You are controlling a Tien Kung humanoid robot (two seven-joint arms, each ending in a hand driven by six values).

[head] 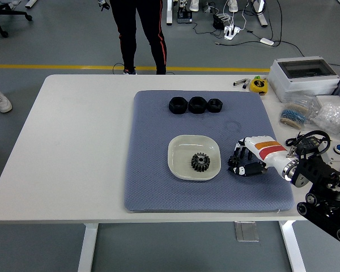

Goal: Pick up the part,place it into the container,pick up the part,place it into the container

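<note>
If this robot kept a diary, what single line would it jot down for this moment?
right hand: curled on small black part, on blue mat | dish: holds one gear | three black nuts: untouched

A white table (73,147) carries a blue-grey mat (158,187) at its centre. Three black nuts (196,105) lie in a row near the mat's far edge. Off the mat's far right corner sit a yellow tape measure (259,85) and a small metal item too small to identify. A grey box with a clear lid (304,76) stands at the table's right end, with clear plastic bags (320,116) in front of it. A person in black trousers (140,31) stands beyond the table's far side.
</note>
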